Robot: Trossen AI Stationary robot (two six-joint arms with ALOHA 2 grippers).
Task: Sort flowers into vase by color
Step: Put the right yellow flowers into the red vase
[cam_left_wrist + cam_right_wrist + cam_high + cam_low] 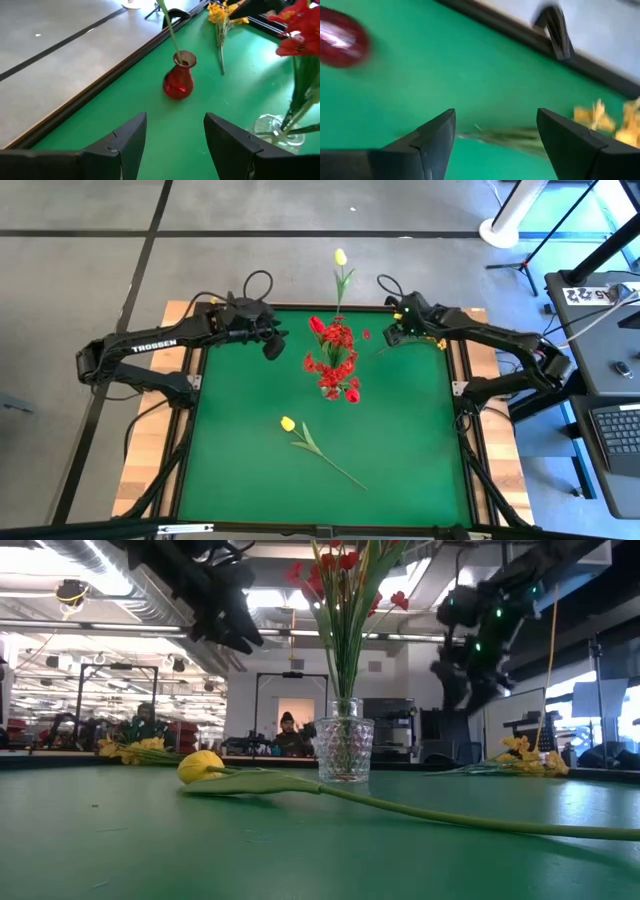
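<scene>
Both tools hang released above the far end of the green worktop (pixel 400 440): the left tool (pixel 272 345) beside the clear glass vase (pixel 345 750) of red flowers (pixel 335 358), the right tool (pixel 393 335) over a yellow-orange spray (pixel 610 122) lying near the far edge. A yellow tulip (pixel 288 423) lies on the near side; another tulip (pixel 341 257) stands in the red vase (pixel 178 81) at the far edge

You see a grey floor (pixel 80 270) crossed by dark lines around the green tabletop (pixel 400 440). A desk (pixel 600 360) with a keyboard (pixel 615 430) stands beside it. Beyond the tabletop, ceiling ducts (pixel 90 590) and strip lights hang over a workshop, where a person (pixel 287 730) stands in a lit doorway.
</scene>
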